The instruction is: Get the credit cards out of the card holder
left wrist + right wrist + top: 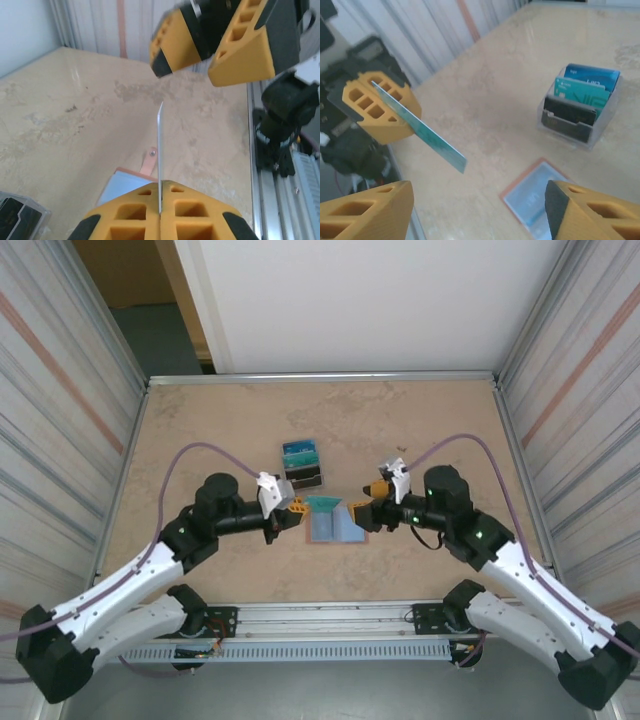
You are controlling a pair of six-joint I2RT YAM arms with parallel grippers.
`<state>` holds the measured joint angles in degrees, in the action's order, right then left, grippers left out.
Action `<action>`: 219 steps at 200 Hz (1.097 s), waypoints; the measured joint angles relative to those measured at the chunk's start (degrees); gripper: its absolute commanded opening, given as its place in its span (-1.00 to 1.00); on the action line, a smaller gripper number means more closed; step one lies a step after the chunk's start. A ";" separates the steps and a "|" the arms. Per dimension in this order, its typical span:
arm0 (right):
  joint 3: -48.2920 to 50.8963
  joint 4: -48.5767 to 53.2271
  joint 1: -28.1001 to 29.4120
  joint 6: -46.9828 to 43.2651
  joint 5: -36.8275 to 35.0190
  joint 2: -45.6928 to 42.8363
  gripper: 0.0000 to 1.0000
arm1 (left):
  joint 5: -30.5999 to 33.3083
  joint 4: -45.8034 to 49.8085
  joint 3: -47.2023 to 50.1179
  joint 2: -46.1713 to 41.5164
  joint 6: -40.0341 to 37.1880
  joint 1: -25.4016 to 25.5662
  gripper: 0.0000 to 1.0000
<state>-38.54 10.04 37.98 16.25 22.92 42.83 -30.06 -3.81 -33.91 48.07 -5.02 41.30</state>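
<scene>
The card holder (pixel 335 530) lies unfolded on the table between the two arms, its blue-grey inside facing up (pixel 540 197), its pink snap tab (pixel 148 162) sticking out. Above it hangs a teal credit card (pixel 323 504), with my left gripper (pixel 299 508) shut on one end of it. That card stands edge-on (pixel 160 145) between the yellow fingers in the left wrist view and slants out of them (pixel 427 134) in the right wrist view. My right gripper (pixel 361 512) faces it from the right, open, with nothing between its fingers (pixel 592 212); the card's free end is clear of them.
A small clear box (pixel 302 465) holding several teal and blue cards and a dark block (pixel 570 112) stands on the table just behind the card holder. Corrugated walls close in the left and right sides. A metal rail (pixel 295 175) runs along the near edge.
</scene>
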 measured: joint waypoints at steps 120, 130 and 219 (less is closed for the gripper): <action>3.82 -26.64 1.60 13.18 15.45 11.67 -0.05 | -1.99 -17.46 4.94 -2.47 22.88 0.00 -1.00; 2.99 -27.30 1.97 13.03 16.26 12.39 -0.20 | -2.03 -17.79 4.96 -2.14 23.34 0.00 -1.00; -0.55 -21.35 3.96 7.98 16.92 12.11 -1.00 | -1.29 -11.69 3.54 -2.86 21.24 -0.11 -0.10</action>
<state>-39.09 -11.31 41.93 24.23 39.83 54.94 -31.35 -15.51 -30.37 45.21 16.23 41.19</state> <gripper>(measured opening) 0.056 0.366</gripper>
